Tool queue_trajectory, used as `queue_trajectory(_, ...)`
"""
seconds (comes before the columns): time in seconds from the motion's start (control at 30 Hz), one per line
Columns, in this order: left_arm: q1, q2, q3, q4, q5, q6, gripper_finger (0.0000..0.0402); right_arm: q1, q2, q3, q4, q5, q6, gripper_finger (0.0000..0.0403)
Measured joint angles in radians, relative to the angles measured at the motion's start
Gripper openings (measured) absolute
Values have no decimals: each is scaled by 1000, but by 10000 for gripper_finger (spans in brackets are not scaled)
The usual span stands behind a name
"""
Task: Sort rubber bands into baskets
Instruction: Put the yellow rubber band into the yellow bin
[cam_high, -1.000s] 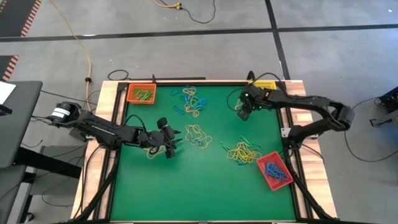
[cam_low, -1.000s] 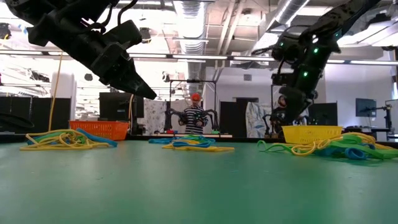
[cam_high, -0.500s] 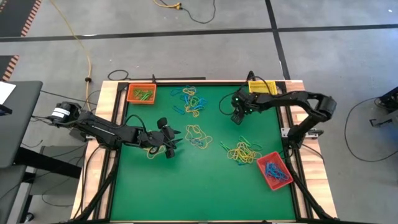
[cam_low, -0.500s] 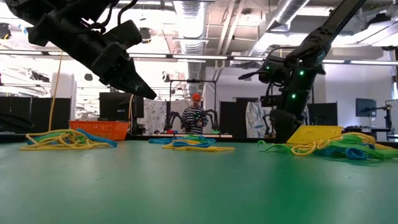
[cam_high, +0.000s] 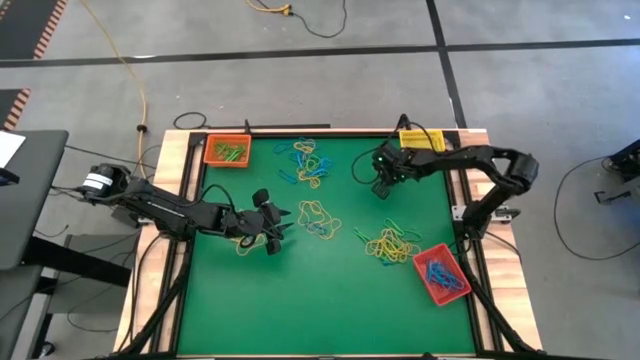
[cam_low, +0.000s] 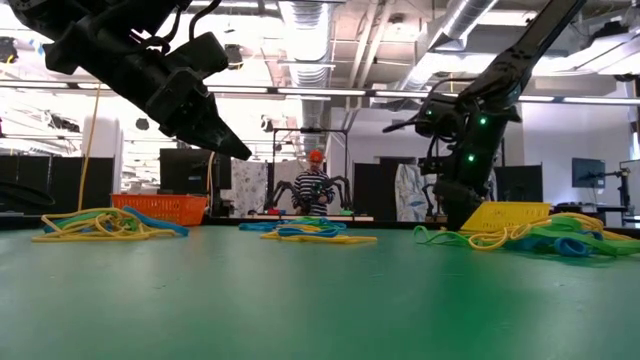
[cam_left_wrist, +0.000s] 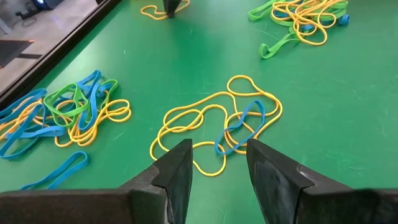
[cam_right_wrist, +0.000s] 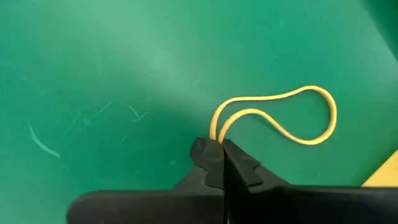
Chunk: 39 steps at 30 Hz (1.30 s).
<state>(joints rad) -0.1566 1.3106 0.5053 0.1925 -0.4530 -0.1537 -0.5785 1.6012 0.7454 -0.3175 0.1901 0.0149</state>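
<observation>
My right gripper (cam_high: 383, 186) is down at the green table (cam_high: 300, 290), close to the yellow basket (cam_high: 424, 138), and is shut on a single yellow rubber band (cam_right_wrist: 280, 115). My left gripper (cam_left_wrist: 217, 169) hangs open above a loose yellow-and-blue cluster of bands (cam_left_wrist: 217, 124) and touches nothing; the low view shows it (cam_low: 232, 148) well off the table. The orange basket (cam_high: 227, 151) holds green bands at the far left. The red basket (cam_high: 441, 275) holds blue bands at the near right. My right gripper pinches one end of the yellow band's loop (cam_right_wrist: 217, 138) between its two fingertips, with both strands of the loop drawn together there. The fingers come steeply from above. The rest of the loop (cam_right_wrist: 311, 118) lies flat on the table.
Mixed piles of bands lie at the far middle (cam_high: 308, 163), the centre (cam_high: 318, 220) and near the red basket (cam_high: 390, 244). A raised wooden frame (cam_high: 170, 250) borders the table. A person (cam_low: 314, 185) stands far behind it.
My right gripper has come down to the table beside the yellow basket, shifting a little toward the table's left edge as the arm stretched out.
</observation>
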Motion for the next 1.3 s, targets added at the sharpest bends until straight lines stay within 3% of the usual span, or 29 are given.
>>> queue_trajectory(0.37,0,0,0,0,0,0,142,10,-154,-4,-35,26,4,11)
queue_trajectory(1.17,0,0,0,0,-5,4,142,-20,-588,-2,-77,534,22,11)
queue_trajectory(1.3,0,0,0,0,-5,4,142,-33,-628,-1,-80,546,22,10)
